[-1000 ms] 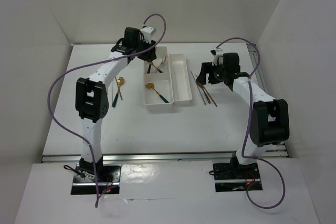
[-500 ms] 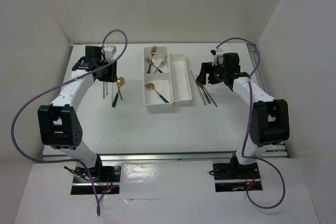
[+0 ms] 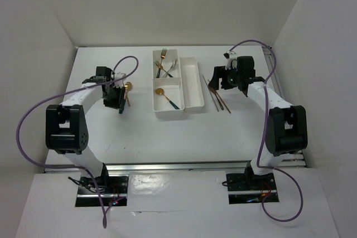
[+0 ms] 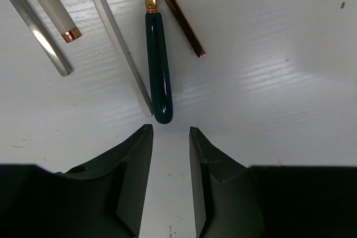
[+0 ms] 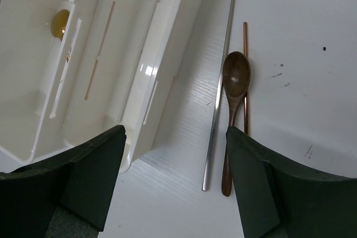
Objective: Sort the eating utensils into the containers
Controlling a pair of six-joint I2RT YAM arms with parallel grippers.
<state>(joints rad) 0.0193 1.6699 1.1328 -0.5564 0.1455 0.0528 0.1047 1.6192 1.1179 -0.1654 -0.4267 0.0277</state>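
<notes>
The white tray (image 3: 191, 106) stands mid-table. Its far square bin holds forks (image 3: 163, 62). Its near square bin holds a gold spoon with a teal handle (image 3: 168, 98). My left gripper (image 3: 116, 103) is left of the tray, low over loose cutlery. In the left wrist view it (image 4: 170, 132) is open with a narrow gap and empty, just short of the end of a teal handle (image 4: 158, 65). My right gripper (image 3: 215, 79) is wide open and empty (image 5: 175, 132) above a brown spoon (image 5: 235, 82), a silver chopstick (image 5: 217, 93) and a copper chopstick (image 5: 245, 71), right of the tray (image 5: 139, 82).
Beside the teal handle lie silver chopsticks (image 4: 114, 32), a copper chopstick (image 4: 179, 18) and a pale stick with a copper tip (image 4: 53, 4). White walls enclose the table on three sides. The tray's long bin (image 3: 192, 82) shows nothing in it.
My left arm has swung from over the tray's far bin to the left and down to the loose cutlery there, uncovering the forks. The right arm has not moved.
</notes>
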